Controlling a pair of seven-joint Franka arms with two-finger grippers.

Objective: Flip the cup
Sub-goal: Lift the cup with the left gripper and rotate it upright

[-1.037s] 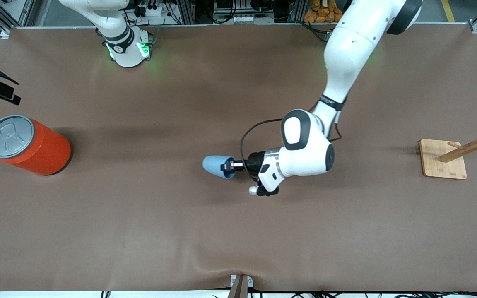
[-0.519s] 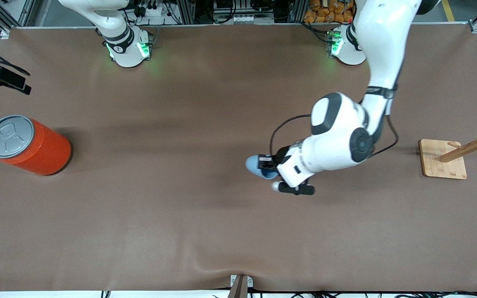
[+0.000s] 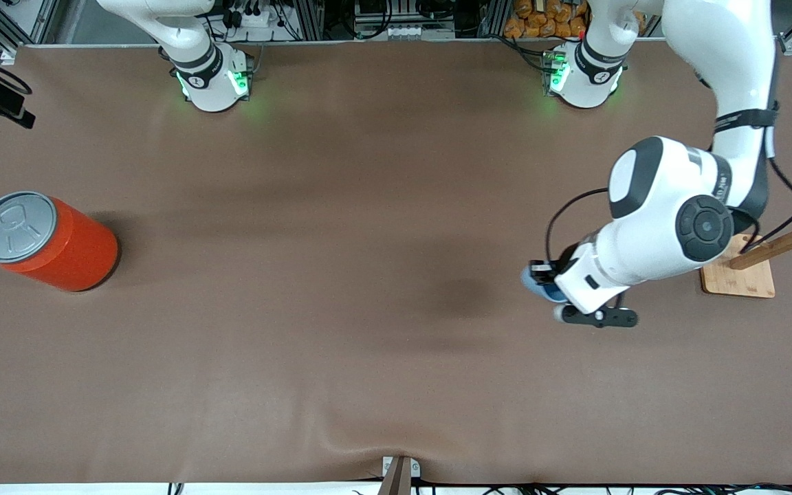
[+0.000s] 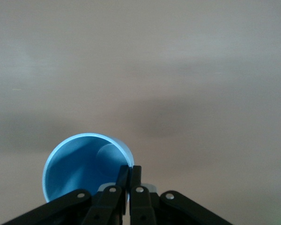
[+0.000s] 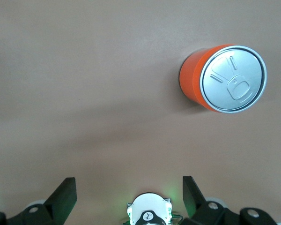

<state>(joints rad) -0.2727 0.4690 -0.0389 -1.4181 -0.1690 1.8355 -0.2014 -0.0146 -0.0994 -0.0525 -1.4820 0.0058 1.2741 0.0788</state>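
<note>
cup (image 4: 79,164) aloft in our left end effector (image 4: 129,176)
it's clamped on the rim above the counter (image 3: 341,344); right end effector (image 5: 129,197) waits, spread wide.

Stock on my table: counted by kind

One cup (image 4: 79,161), light blue, pinched at the rim by my left gripper (image 4: 129,176); one orange can (image 3: 45,240) with a grey pull-tab lid, standing; one wooden rack (image 3: 767,251) on a square base, of which I count what looks like three pegs, though its edge is cut off. Two arms of mine, two grippers: the right gripper (image 5: 129,199) spread wide and holding nothing. One brown table (image 3: 300,385) under all.
</note>
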